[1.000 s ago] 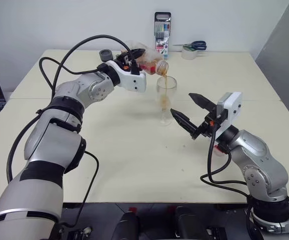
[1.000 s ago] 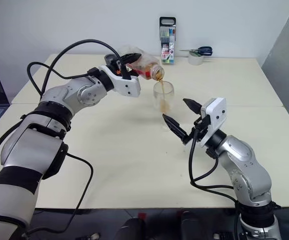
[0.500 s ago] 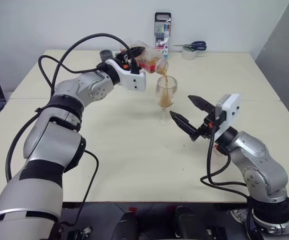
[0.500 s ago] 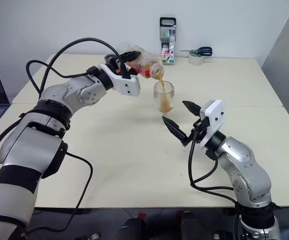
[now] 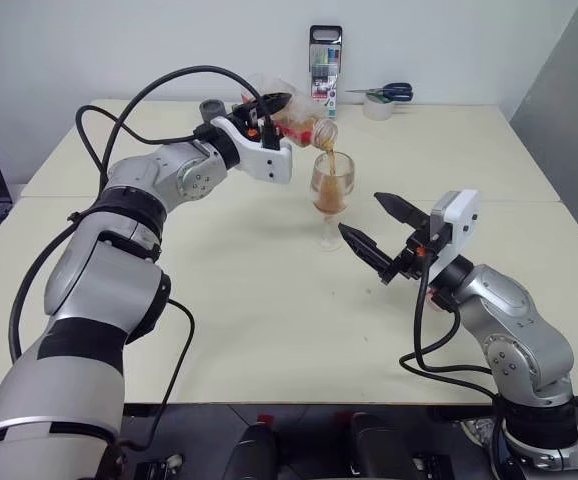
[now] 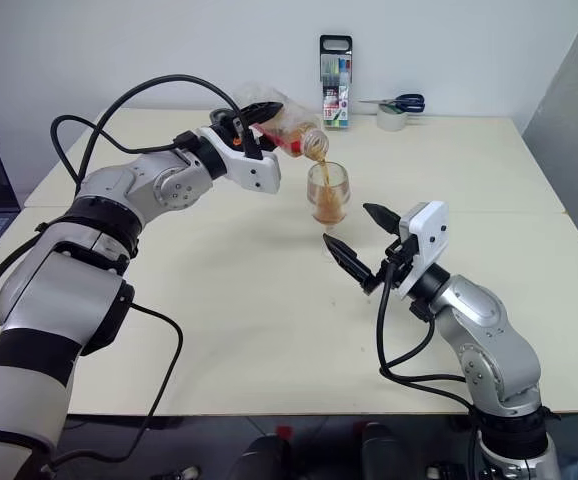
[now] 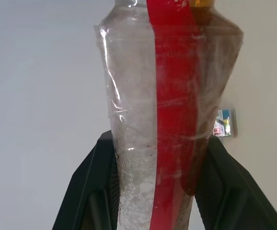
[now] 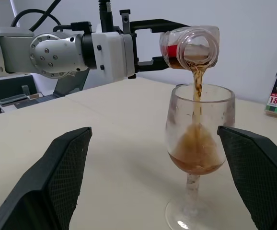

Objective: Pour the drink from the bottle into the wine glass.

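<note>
Left gripper [image 5: 272, 113] clamps tilted clear red-labelled plastic bottle [image 5: 299, 122]; amber drink [image 8: 196, 88] streams into clear stemmed wine glass [image 8: 199, 143]; right gripper [image 5: 379, 225] spread wide beside the glass.

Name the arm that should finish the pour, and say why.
Left. Its gripper holds the tilted bottle over the wine glass, drink streaming in. The right gripper is open near the stem, holding nothing.

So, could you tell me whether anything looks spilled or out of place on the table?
Nothing stands out. The bottle is tilted in the left gripper, and the drink falls inside the wine glass, which stands upright. No puddle shows on the table.
</note>
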Tool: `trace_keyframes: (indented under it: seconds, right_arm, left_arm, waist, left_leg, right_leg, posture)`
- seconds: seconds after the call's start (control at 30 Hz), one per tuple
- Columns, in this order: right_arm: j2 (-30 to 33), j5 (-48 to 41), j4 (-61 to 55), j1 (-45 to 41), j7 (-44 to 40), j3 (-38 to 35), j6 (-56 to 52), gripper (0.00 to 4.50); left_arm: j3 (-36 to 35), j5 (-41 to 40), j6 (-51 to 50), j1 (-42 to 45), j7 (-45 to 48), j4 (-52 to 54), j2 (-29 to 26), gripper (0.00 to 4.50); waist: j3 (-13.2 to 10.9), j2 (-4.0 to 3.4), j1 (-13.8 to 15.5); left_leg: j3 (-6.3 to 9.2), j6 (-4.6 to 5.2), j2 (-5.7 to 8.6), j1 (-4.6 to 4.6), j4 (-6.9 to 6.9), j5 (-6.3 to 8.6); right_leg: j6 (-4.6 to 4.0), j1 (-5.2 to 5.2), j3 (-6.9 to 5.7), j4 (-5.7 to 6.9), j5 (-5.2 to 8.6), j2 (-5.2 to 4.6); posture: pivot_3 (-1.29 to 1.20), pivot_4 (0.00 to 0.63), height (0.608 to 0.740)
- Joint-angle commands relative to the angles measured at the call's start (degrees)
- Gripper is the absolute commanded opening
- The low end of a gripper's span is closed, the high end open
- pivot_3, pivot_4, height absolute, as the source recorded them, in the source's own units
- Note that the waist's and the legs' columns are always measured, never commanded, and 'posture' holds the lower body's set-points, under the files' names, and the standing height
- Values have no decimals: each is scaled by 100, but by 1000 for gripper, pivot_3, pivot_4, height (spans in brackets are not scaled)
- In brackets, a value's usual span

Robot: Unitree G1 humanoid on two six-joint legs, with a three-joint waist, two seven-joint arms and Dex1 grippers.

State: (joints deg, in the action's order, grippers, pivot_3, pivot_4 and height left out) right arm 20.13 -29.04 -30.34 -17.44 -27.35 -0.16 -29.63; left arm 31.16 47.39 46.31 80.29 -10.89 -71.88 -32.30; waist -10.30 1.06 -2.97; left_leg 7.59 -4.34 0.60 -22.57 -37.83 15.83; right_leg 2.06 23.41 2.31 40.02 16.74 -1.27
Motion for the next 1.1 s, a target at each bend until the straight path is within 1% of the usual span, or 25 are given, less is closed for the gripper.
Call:
trace_keyframes:
  seconds: [0.03, 0.93, 1.1]
  right_arm:
    - [14, -109, -253, -53, 0, -53, 37, 4500]
    - [101, -132, -339, 22, -13, 7, -22, 4500]
    - [97, -128, -339, 23, -13, 12, -18, 4500]
  left_arm:
    - [-43, -26, -21, 300, -166, 39, -127, 1671]
    - [-72, -41, -64, 333, -189, -1, -103, 1671]
    - [-303, -378, -120, 239, 132, -64, -11, 1671]
  waist:
    - [0, 0, 0]
    - [0, 0, 0]
    - [0, 0, 0]
  left_leg:
    - [0, 0, 0, 0, 0, 0]
    - [0, 1, 0, 0, -1, 1]
    - [0, 0, 0, 0, -1, 0]
  right_leg:
    - [0, 0, 0, 0, 0, 0]
    - [0, 0, 0, 1, 0, 0]
    - [0, 0, 0, 1, 0, 0]
  posture:
    - [0, 150, 740]
    - [0, 150, 740]
    - [0, 150, 740]
